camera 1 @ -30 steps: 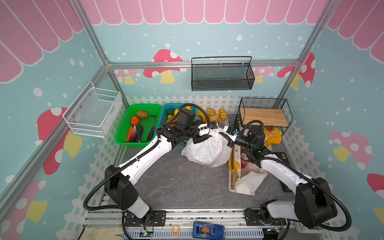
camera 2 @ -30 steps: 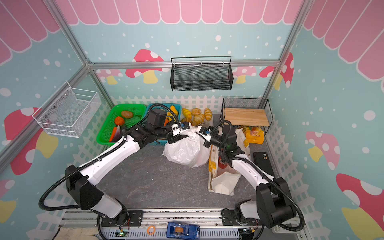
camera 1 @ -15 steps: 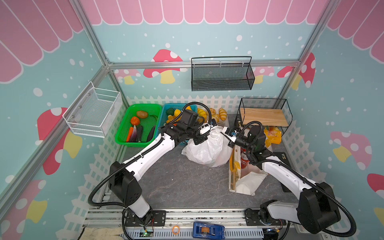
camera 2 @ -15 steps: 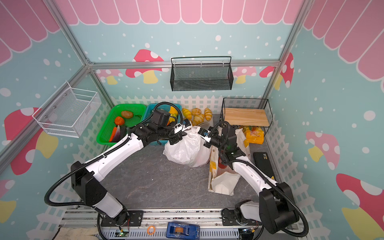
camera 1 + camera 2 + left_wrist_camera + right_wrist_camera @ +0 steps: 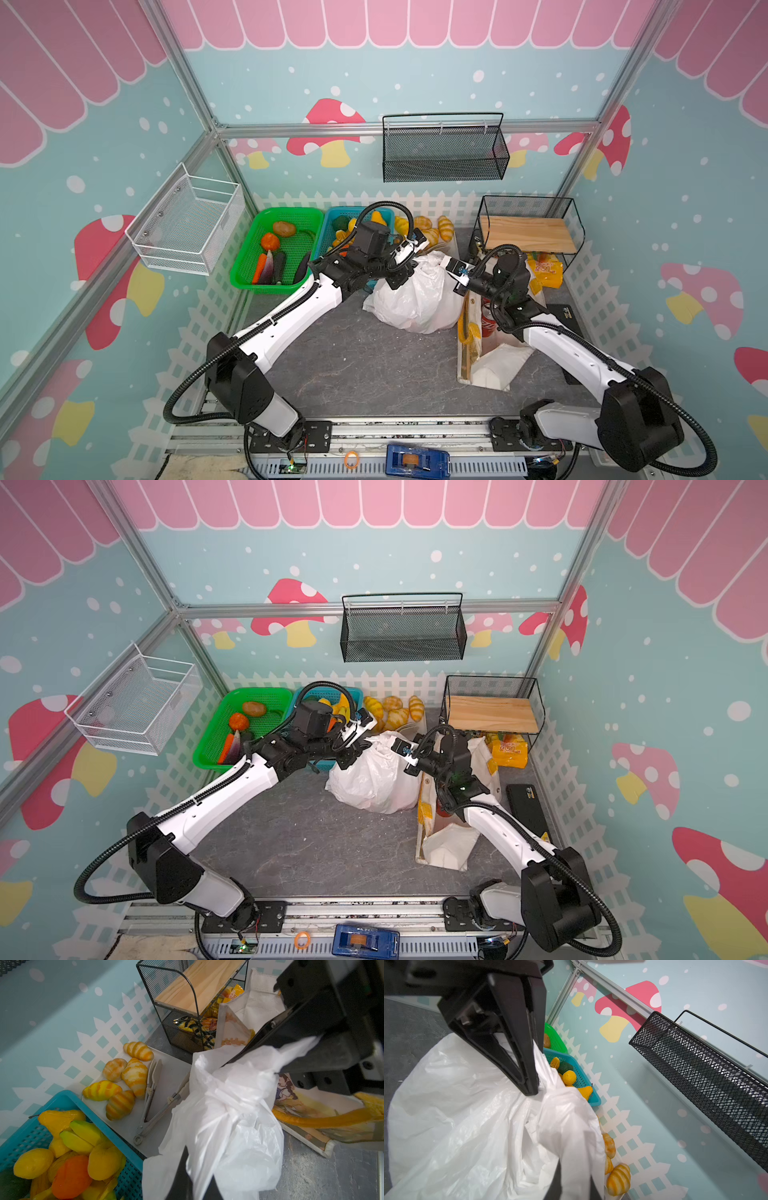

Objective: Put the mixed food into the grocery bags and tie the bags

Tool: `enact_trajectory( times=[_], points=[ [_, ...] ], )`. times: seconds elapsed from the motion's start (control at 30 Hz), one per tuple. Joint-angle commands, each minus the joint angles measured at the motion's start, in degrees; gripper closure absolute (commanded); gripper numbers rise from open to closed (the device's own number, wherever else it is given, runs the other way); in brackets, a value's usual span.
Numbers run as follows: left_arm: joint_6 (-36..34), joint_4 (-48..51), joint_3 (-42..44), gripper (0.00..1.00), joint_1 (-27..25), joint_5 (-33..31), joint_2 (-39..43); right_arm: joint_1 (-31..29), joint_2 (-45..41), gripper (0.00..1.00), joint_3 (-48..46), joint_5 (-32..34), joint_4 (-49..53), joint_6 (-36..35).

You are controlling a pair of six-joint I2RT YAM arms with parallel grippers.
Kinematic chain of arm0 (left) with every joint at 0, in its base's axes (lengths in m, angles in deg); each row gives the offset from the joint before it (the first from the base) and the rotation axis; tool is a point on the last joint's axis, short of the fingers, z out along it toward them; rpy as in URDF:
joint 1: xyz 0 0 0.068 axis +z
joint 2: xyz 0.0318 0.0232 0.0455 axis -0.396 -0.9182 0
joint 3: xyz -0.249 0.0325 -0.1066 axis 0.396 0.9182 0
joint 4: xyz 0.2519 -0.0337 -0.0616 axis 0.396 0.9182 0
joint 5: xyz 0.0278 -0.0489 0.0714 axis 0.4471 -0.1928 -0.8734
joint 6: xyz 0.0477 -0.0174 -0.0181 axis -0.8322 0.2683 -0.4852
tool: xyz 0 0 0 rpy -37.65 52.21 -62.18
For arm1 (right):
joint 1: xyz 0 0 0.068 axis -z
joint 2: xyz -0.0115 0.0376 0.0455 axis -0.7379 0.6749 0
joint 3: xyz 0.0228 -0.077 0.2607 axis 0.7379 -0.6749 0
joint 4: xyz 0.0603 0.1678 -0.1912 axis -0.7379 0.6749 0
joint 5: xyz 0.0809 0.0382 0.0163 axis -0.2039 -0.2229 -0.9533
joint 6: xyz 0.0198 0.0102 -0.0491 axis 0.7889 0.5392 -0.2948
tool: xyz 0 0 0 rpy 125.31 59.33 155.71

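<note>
Your left gripper (image 5: 409, 262) and right gripper (image 5: 449, 271) each pinch a handle of the bag (image 5: 415, 299). The tote (image 5: 492, 368) sits just beside it.

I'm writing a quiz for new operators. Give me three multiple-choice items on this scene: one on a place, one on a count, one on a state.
1. The plastic bag sits: A in the middle, beside the tote; B at the front edge; C far left.
2. Croissants in the left wrist view: A two; B five; C nine.
3. The left tool is: A open; B shut on the plastic bag; C shut on a croissant.
Key: A, the tote flanks it; B, five lie together; B, plastic is pinched in it.
</note>
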Motion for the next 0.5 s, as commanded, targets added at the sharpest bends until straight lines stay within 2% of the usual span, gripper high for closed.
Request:
enact_trajectory(
  times=[0.0, 0.17, 0.23, 0.3, 0.37, 0.47],
  points=[
    [3.2, -2.9, 1.8, 1.0, 0.5, -3.7, 2.3, 0.6, -0.8, 1.0, -0.1, 0.2, 2.7, -2.6],
    [2.9, -3.5, 3.2, 1.0, 0.5, -3.1, 3.5, 0.6, -0.2, 1.0, 0.9, 3.4, 3.0, -0.6],
    [2.0, -2.9, 3.9, 1.0, 0.6, -2.4, 4.6, 0.6, 0.1, 1.0, 2.1, 8.2, 2.9, 2.9],
    [-0.1, -1.6, 4.7, 1.0, 0.6, -0.1, 5.4, 0.6, 0.1, 1.0, 3.3, 10.3, 3.0, 7.4],
    [-3.6, -1.0, 5.7, 0.99, 0.4, 2.5, 5.9, 0.6, -0.2, 1.0, 4.1, 9.4, 3.2, 11.9],
    [-4.4, -1.0, 6.1, 0.98, 0.4, 4.1, 5.7, -0.2, -0.3, 1.0, 4.8, 8.4, 4.2, 15.4]
  ],
)
